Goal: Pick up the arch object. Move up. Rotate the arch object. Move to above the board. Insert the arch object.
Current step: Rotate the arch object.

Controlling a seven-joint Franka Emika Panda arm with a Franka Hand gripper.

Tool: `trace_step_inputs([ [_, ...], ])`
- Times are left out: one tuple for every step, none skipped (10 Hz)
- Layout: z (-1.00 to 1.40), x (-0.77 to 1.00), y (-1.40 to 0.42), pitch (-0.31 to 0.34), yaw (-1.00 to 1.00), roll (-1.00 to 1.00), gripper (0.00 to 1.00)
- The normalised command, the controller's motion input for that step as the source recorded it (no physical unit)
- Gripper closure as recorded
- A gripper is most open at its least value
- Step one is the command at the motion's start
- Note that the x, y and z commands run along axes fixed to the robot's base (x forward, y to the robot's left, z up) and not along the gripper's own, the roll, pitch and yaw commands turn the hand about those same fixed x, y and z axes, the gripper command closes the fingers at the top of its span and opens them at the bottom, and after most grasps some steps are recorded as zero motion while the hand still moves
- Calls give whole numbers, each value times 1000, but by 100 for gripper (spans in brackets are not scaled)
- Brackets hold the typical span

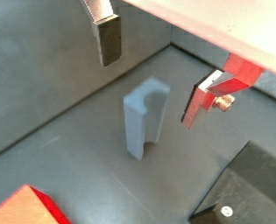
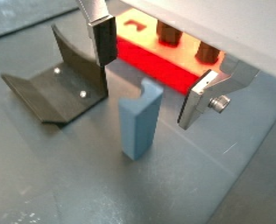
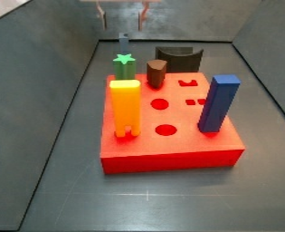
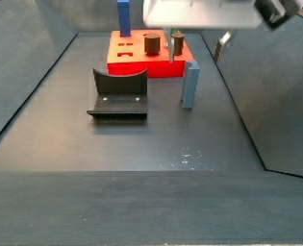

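In a wrist view the arch object [image 2: 140, 118] stands upright between the wide-spread jaws, untouched.

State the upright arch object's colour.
Pale blue-grey; the arch object shows best in a wrist view, between the end effector's fingers.

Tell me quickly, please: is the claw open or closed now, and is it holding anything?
Claw: open, holding nothing. It hangs above the upright grey-blue block on the floor, one finger to each side, not touching it.
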Motion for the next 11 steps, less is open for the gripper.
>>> trace_step_inputs([
  [220,-9,11,47,-10,28,0],
  [0,0,0,8,-1000,5,0],
  [-96,24,3,7,-1000,5,0],
  [-65,34,7,5,-1000,5,0],
  [-47,36,7,4,-1000,5,0],
  [-43,37,8,4,-1000,5,0],
  [-38,38,9,3,-1000,6,0],
  [-33,38,10,3,-1000,6,0],
  [-31,38,10,3,-1000,6,0],
  [-29,36,11,3,-1000,7,0],
  [-28,36,11,3,-1000,7,0],
])
